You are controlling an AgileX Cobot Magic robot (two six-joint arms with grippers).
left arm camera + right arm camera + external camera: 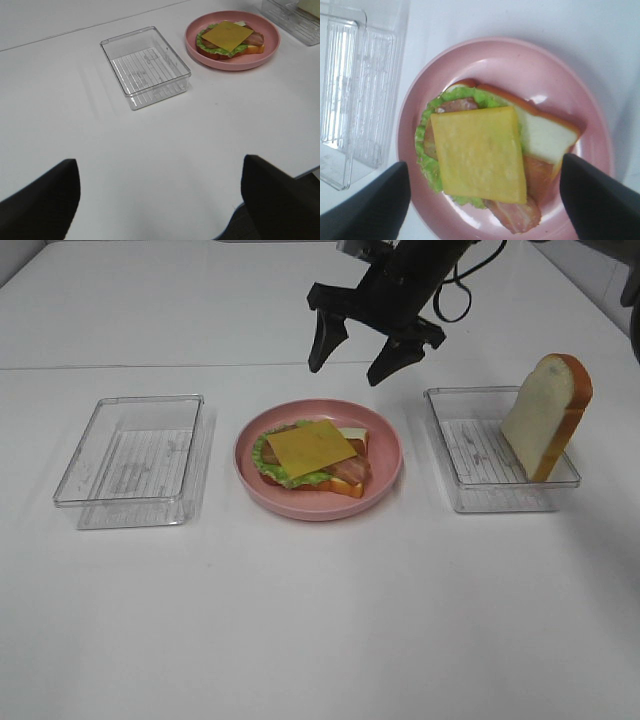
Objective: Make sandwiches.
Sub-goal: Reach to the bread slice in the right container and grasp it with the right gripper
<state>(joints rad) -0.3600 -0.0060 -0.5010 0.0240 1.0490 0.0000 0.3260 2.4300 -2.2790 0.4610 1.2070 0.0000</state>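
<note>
right pincer (pixel 371 358) wide above plate (pixel 385 480) holding cheese-topped sandwich (pixel 313 454); bread slice (pixel 545 415) in tray (pixel 450 465).

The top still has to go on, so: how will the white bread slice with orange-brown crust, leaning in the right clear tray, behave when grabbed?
The white bread slice stands on edge against the clear plastic tray wall, so a nudge would likely topple it. It looks thick and holds its shape, so probably stiff, maybe light.
</note>
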